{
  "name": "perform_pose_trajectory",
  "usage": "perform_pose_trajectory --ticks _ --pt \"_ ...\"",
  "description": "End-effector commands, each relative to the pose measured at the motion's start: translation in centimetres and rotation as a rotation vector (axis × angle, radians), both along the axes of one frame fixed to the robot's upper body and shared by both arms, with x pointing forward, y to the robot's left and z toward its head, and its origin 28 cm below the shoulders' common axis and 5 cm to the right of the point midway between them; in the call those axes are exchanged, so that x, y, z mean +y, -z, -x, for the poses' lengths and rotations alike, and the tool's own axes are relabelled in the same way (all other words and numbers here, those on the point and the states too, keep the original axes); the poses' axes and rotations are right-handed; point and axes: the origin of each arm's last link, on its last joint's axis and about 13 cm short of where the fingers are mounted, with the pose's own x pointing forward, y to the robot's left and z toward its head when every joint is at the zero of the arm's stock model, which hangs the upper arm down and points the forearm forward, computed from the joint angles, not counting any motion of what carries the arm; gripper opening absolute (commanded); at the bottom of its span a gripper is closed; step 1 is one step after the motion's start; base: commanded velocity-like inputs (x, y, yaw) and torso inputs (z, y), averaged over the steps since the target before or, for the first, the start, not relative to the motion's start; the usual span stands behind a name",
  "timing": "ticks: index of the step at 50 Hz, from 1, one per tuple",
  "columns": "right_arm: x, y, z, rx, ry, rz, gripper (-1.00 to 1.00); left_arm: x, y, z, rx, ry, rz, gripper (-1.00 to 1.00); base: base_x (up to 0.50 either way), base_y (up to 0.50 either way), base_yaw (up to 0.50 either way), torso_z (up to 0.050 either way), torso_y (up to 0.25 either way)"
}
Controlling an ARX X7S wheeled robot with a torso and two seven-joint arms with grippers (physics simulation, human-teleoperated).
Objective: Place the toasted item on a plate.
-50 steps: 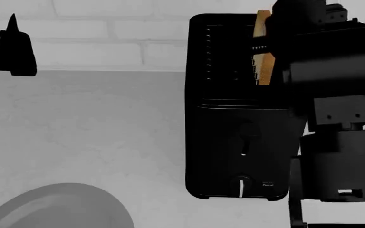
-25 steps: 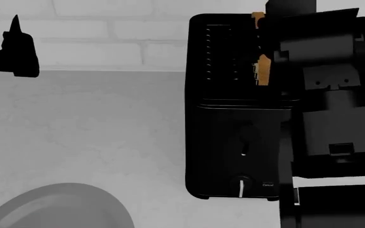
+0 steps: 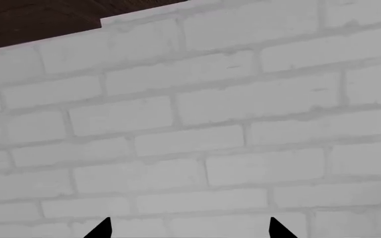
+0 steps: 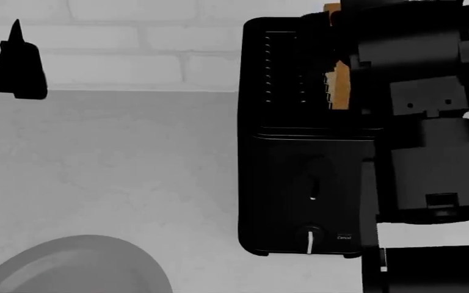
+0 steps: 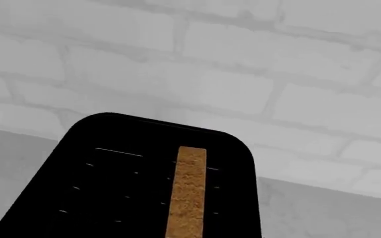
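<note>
Barely started imo: toast [image 5: 188, 191] sits upright in the black toaster [image 4: 308, 183], right under the right claw, whose grip I can't tell. Left claw [image 3: 187, 229] is spread, empty, far off. Plate [image 4: 71, 268] waits bare.

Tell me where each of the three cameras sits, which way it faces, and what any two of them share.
Head view: looks down from the robot's head on the tall black toaster, the round light-grey plate and both dark arms.
Left wrist view: faces the white brick wall; the left gripper shows only two tips.
Right wrist view: looks down on the toaster top and thin golden-brown toast slice; no gripper visible.
Shared: head and right wrist both show toaster and toast.
</note>
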Motion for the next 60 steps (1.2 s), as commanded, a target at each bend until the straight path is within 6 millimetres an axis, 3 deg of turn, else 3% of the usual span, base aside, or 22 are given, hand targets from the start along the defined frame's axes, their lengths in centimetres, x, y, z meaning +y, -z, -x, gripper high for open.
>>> perform_pose_trajectory --ticks 1,17,32,37,60 --pt "0.4 -4.5 3.2 -0.114 0.005 0.062 -1.0 0.2 -0.2 0.1 -0.006 -0.004 0.003 1.0 0.0 0.0 0.0 0.0 0.0" --pt "0.5 -9.0 8.0 -0.226 -0.058 0.014 -1.0 0.4 -0.4 0.6 -0.013 -0.016 -0.003 1.0 0.0 0.0 0.0 0.0 0.001" --pt "1.9 -9.6 12.7 -0.274 -0.213 -0.077 -1.0 0.4 -0.7 1.0 -0.019 -0.017 -0.001 1.0 0.0 0.0 0.0 0.0 0.0" --pt "2.7 -9.0 13.7 -0.271 -0.262 -0.087 -1.0 0.4 -0.8 1.1 -0.02 -0.017 -0.001 1.0 0.0 0.0 0.0 0.0 0.0" --pt "5.7 -10.9 18.4 -0.335 -0.474 -0.122 -1.0 0.6 -1.0 1.6 -0.028 -0.027 0.005 1.0 0.0 0.0 0.0 0.0 0.0"
